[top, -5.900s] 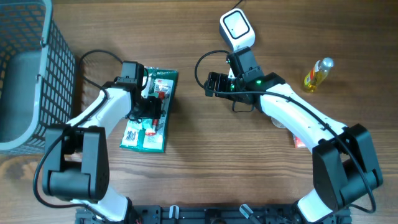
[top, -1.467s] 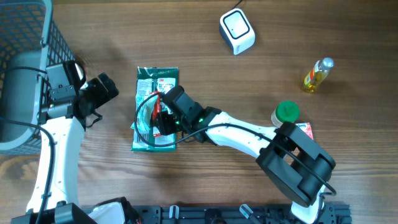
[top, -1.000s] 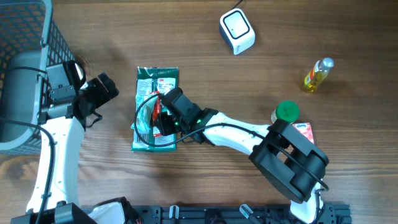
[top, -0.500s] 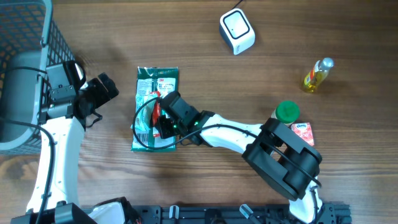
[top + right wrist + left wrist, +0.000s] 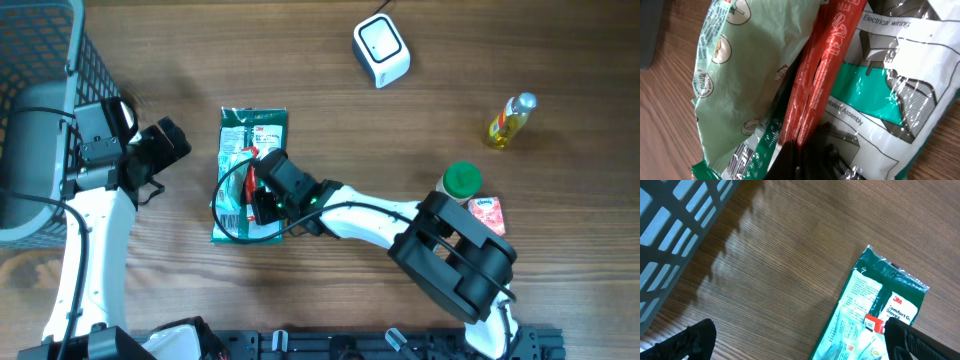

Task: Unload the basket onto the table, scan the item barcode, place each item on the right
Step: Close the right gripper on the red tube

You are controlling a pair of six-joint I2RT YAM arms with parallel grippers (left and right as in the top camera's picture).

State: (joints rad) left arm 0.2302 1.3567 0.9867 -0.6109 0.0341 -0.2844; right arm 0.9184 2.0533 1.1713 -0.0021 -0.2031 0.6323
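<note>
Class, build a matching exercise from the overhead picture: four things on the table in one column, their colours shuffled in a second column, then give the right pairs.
Things:
1. scanner
2. bottle
3. basket
4. glove pack

Colours:
A. yellow
B. green
C. white
D. grey-blue

Pairs: 1-C, 2-A, 3-D, 4-B

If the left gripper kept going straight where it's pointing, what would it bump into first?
Probably the bare wooden table, just beside the green packet. The left gripper points down at wood, though depth is hard to judge.
</note>
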